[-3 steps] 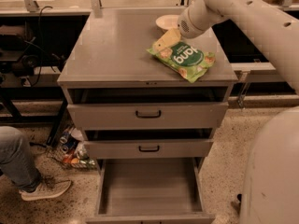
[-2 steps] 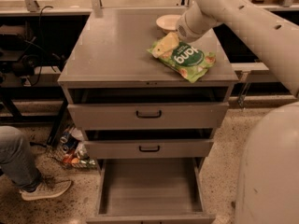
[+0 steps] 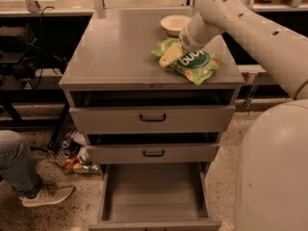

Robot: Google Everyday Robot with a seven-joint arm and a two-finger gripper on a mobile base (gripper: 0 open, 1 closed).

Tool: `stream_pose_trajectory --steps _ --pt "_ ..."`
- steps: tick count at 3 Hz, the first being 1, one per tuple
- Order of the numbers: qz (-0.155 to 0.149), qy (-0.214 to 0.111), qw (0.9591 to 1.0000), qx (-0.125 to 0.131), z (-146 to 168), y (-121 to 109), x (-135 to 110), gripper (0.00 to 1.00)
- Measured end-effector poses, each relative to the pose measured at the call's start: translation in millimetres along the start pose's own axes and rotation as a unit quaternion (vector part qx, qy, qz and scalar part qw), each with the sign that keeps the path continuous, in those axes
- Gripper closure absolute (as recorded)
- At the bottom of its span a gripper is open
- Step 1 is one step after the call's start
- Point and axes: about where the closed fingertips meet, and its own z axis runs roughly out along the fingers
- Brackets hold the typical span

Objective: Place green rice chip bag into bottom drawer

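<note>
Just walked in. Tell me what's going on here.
A one-armed robot has its gripper down on the green rice chip bag, which lies on the cabinet top near a cream bowl. The bottom drawer stands pulled out below; the bag is not yet in it.

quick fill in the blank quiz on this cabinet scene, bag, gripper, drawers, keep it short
1. The green chip bag lies on the ___ of the cabinet.
2. The gripper is at the bag's ___ end, as the camera sees it.
3. The bottom drawer is ___, not shut.
4. The cream bowl sits ___ the bag, farther from the camera.

Missing words: top; left; open; behind
</note>
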Motion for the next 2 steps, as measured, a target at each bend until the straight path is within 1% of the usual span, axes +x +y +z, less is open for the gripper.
stream_pose_trajectory --steps 1,2 --pt "-0.002 0.008 1.0 -0.005 3.3 4.1 4.2 0.41" --pt "-0.008 0.003 0.9999 0.005 -9.5 1.6 3.4 0.64"
